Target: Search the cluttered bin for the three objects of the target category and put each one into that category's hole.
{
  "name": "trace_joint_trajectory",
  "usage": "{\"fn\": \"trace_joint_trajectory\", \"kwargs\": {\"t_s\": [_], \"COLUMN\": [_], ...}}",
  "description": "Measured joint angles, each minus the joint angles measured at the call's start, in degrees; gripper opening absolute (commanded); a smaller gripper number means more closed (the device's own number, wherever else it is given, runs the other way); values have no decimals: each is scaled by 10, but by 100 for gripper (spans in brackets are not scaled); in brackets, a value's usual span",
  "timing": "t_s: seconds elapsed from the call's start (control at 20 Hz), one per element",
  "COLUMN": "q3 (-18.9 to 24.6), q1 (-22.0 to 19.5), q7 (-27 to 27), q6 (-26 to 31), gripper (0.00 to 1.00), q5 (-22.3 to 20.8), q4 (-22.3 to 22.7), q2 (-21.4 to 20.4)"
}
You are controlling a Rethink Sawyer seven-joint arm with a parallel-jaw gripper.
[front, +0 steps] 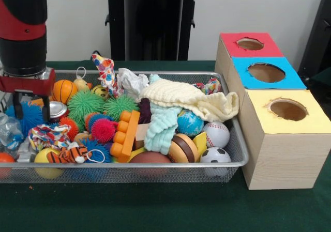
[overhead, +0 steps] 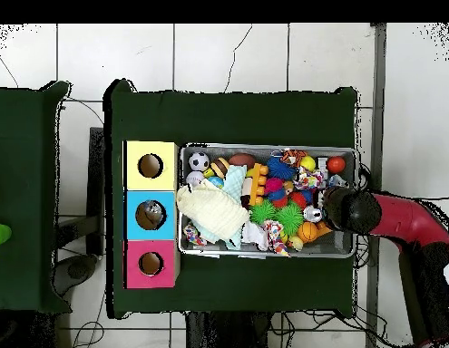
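Hovering low over the bin's [front: 235,144] end farthest from the boxes, the gripper [front: 31,108] has its two dark fingers [front: 45,107] hanging apart with nothing between them, so it's open and empty. Right under it sit a silver can [front: 56,109] and a blue spiky ball [front: 26,117], with an orange basketball [front: 64,90] just beside. This looks like the search-and-pick step: no object is in hand yet. Which category is wanted can't be told from here. The balls are scattered: a baseball [front: 216,134], a soccer ball [front: 214,155] and a globe ball [front: 190,122] lie at the box end, half crowded by a cream cloth [front: 191,98]. Overhead, something already sits in the blue hole [overhead: 151,215]; the red hole [overhead: 151,263] and yellow hole [overhead: 151,166] look empty. Next move calls for choosing one target, dropping straight down and closing cleanly without snagging neighbours.
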Motion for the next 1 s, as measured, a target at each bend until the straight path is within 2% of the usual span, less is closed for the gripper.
{"fn": "trace_joint_trajectory", "kwargs": {"t_s": [0.5,1.0], "q3": [2,29], "q1": [0,-24], "q7": [0,0], "q6": [0,0], "gripper": [100,100], "q5": [4,10], "q4": [0,-1], "q2": [-44,-26]}}
